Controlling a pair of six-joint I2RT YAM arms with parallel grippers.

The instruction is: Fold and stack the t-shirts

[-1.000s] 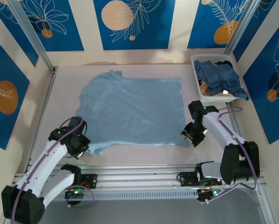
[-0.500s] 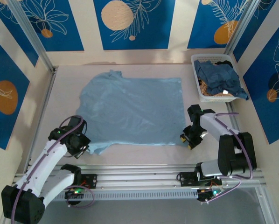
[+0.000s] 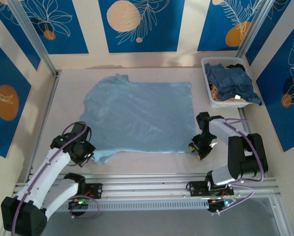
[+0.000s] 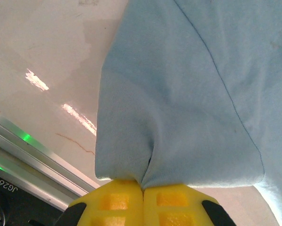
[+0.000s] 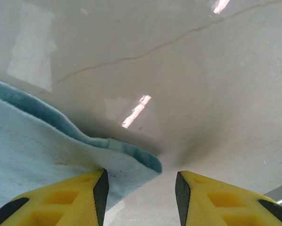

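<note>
A light blue t-shirt (image 3: 137,115) lies spread flat across the middle of the table. My left gripper (image 3: 88,156) sits at its near left corner. In the left wrist view that gripper (image 4: 143,190) is shut, its yellow fingers pinching a gathered fold of the t-shirt (image 4: 188,84). My right gripper (image 3: 195,149) is low at the shirt's near right corner. Seen from the right wrist, this gripper (image 5: 141,188) is open, and the curled hem corner of the t-shirt (image 5: 131,165) lies between the fingers, against the left one.
A white mesh basket (image 3: 230,103) at the back right holds crumpled darker blue t-shirts (image 3: 228,81), one hanging over its right rim. Metal posts and patterned walls close in the table. The aluminium rail (image 3: 147,184) runs along the near edge.
My right gripper has come down, onto the shirt's near right corner, and its elbow has swung in. The left gripper and the shirt stay put.
</note>
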